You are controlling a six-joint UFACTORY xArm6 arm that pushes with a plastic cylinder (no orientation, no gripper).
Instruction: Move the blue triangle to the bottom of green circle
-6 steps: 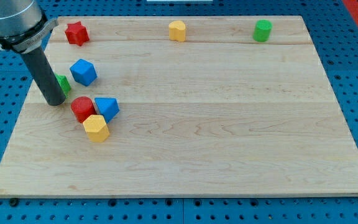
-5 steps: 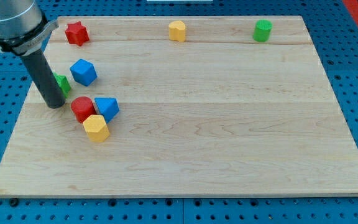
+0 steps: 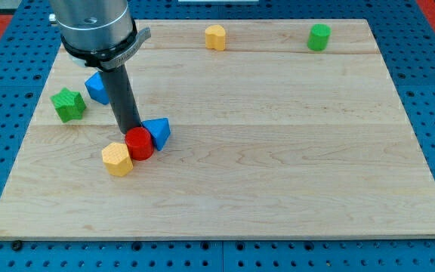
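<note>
The blue triangle [image 3: 158, 132] lies left of the board's middle, touching the red round block [image 3: 139, 143] on its left. My tip [image 3: 129, 132] stands just above and behind the red block, to the left of the blue triangle. The green circle [image 3: 319, 36] stands at the board's top right, far from the triangle. The rod and its grey housing hide part of the blue cube [image 3: 97, 88].
A yellow hexagonal block [image 3: 117, 159] sits at the lower left of the red block. A green star-shaped block [image 3: 68, 104] is at the left. Another yellow block [image 3: 215, 37] is at the top middle. The wooden board [image 3: 278, 151] lies on a blue pegboard.
The rod has moved right, from beside the green block to behind the red one. The red block and blue triangle have shifted right. The red star is now hidden by the arm.
</note>
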